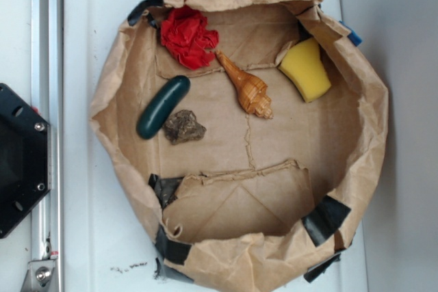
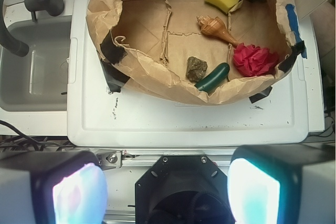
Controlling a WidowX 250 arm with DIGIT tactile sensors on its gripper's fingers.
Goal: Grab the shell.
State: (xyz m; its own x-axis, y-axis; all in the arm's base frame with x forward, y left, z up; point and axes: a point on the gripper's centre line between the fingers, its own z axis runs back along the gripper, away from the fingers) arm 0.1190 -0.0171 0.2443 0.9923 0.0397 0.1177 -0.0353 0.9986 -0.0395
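Note:
The shell is an orange-tan ridged spiral lying in the middle of the brown paper basin, spire pointing up-left toward the red crumpled cloth. In the wrist view the shell lies far ahead, inside the paper basin. My gripper is open, its two pale pads wide apart at the bottom of the wrist view with nothing between them, high above and well back from the basin. The gripper does not show in the exterior view.
Around the shell sit a red crumpled cloth, a yellow sponge, a dark green pickle-shaped thing and a dark brown rock. The black robot base is at the left. A grey sink lies left of the white counter.

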